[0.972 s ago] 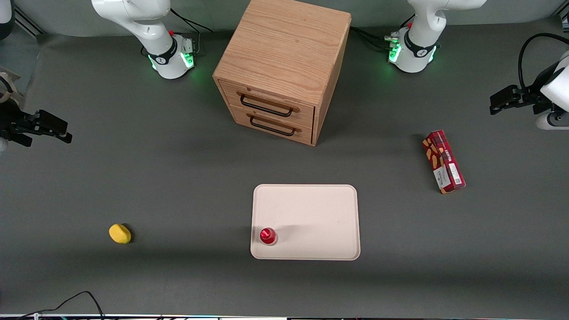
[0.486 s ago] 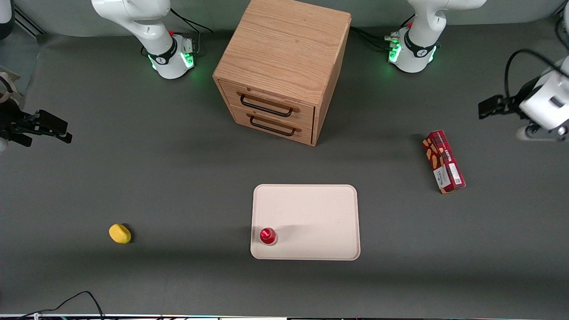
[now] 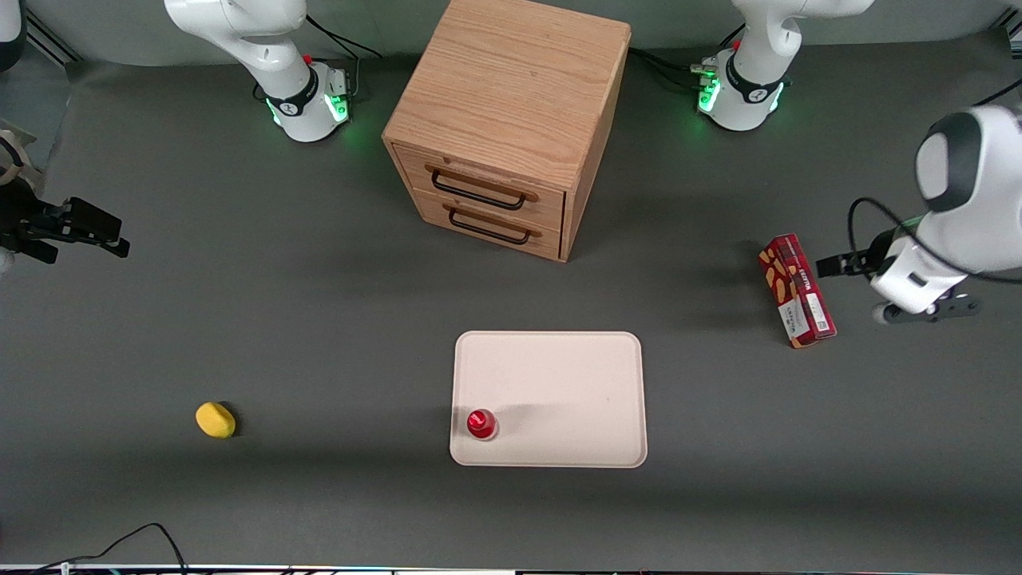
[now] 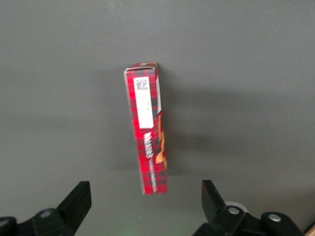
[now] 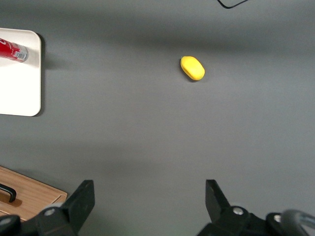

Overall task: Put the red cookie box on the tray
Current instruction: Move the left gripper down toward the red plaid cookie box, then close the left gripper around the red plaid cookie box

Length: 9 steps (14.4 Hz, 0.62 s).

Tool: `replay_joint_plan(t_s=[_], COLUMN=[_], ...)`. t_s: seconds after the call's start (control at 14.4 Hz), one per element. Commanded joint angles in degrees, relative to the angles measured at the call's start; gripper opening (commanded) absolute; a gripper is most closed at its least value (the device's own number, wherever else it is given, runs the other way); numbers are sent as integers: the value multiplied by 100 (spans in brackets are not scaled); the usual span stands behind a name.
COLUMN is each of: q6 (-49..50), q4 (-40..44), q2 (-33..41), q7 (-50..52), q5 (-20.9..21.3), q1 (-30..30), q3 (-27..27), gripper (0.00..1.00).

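The left arm's gripper (image 4: 142,206), fingers spread wide, has swung in from the table's edge to hover well above the table, still short of the red cookie box (image 3: 796,290), which lies untouched, well apart from the tray (image 3: 559,375).

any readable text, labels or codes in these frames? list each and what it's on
Nothing reads cleanly.
Red cookie box: white brand lettering along its side, too blurred to read.
Same box, white label near one end: a small square code and fine print, too small to read.
Tray, cabinet, red-capped item: no text visible.
Gripper hovers open high up, short of the box's end, unmarked.
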<state>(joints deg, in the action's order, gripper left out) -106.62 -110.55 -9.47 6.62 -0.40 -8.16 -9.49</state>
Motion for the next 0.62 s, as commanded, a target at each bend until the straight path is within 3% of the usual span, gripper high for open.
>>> replay_joint_plan(t_s=[0.0,0.28,0.56], q6=[-541,-2106,-2450], q4=[-220,-1205,-1355], q2=[-352,-546,-775], q7=[182,103,94], q5=[-310,-390,-636], q1=[8,16,17], q3=[-210,-246,-255], gripper=[100,100,100])
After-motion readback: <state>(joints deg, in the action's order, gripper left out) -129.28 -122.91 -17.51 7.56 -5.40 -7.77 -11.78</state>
